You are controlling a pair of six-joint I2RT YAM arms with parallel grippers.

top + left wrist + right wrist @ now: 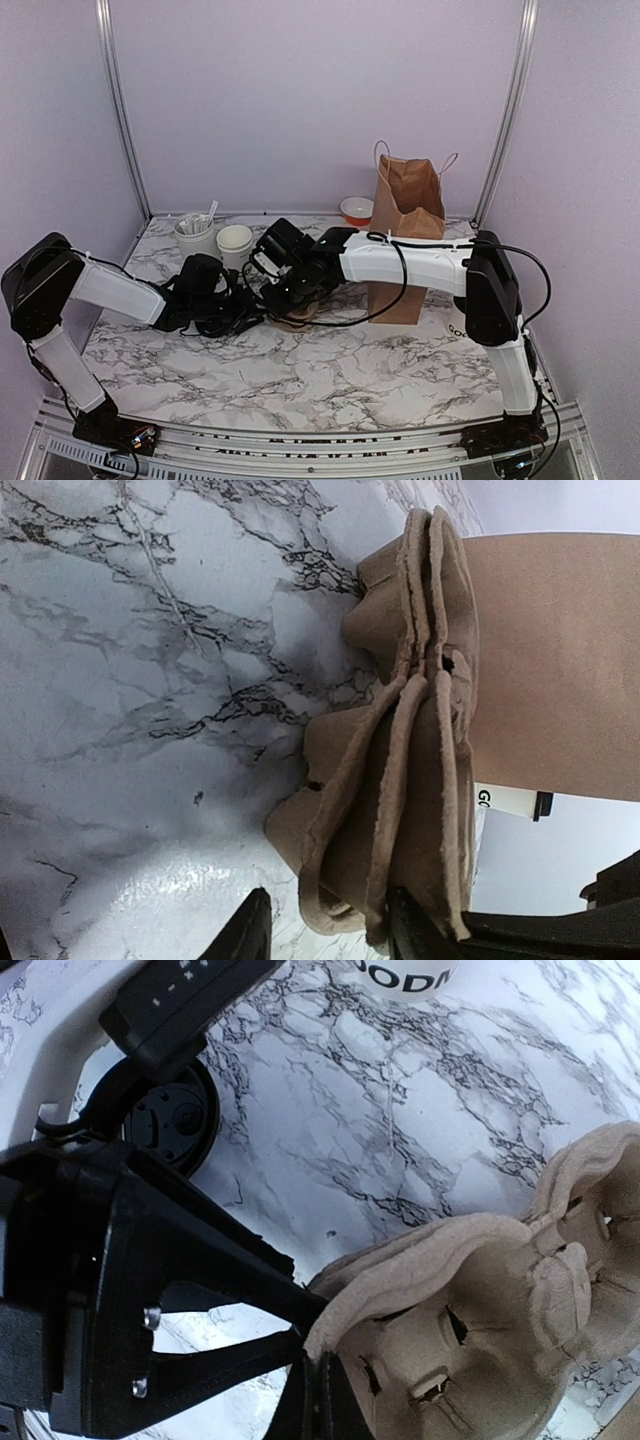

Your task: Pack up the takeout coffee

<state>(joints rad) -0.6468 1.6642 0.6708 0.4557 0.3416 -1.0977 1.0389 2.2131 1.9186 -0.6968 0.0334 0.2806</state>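
Right hand point(318, 1396) is closed tight on the thin rim of the brown pulp tray point(470, 1330), pinching one edge flat between its fingers. Left hand point(330, 925) stands part open astride the same end of that tray, one finger on each side. A sliver of desk point(150, 680) shows between one finger and the pulp, so I cannot tell whether it is gripping or only bracketing. From the left wrist the tray shows several layered rims, so it may be a nested stack rather than a single tray.

The takeout coffee point(508, 801) is in neither hand. It stands on the desk with its black lid point(543, 805) on, well apart from both hands. From the left hand it is beyond the tray's far end, just beside the foot of the brown paper bag point(408, 215). That bag stands upright, also out past both hands.

By my reading the task is at an early stage: only the tray is being dealt with, and its wells hold nothing. Left to do are seating the cup in a well and getting it into the bag.
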